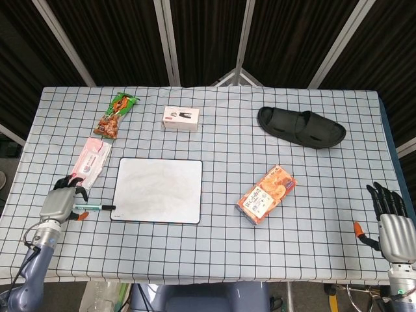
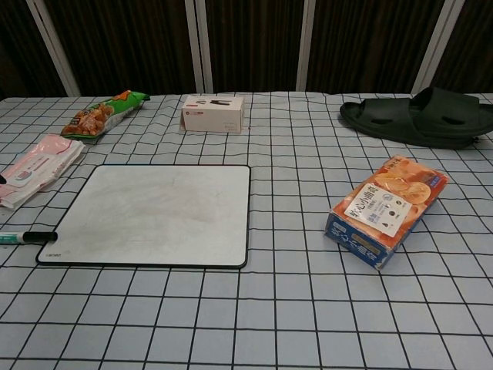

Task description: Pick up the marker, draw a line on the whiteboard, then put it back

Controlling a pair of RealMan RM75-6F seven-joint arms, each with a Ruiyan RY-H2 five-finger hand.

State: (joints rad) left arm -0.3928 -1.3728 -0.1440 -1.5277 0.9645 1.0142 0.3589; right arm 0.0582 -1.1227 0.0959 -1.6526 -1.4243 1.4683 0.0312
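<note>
The marker (image 1: 97, 207) lies on the checked tablecloth just left of the whiteboard (image 1: 159, 190), its black cap touching the board's lower left corner. The chest view shows the marker (image 2: 27, 237) flat on the cloth beside the whiteboard (image 2: 154, 213). My left hand (image 1: 62, 203) is over the marker's left end with its fingers apart and pointing forward; it holds nothing. Over the table's front right corner, my right hand (image 1: 392, 224) is spread with nothing in it. Neither hand shows clearly in the chest view.
A pink wipes pack (image 1: 90, 162) lies just behind my left hand. A snack bag (image 1: 115, 114) and a small white box (image 1: 180, 118) are at the back, a black slipper (image 1: 301, 127) at the back right, an orange box (image 1: 266, 194) right of the whiteboard.
</note>
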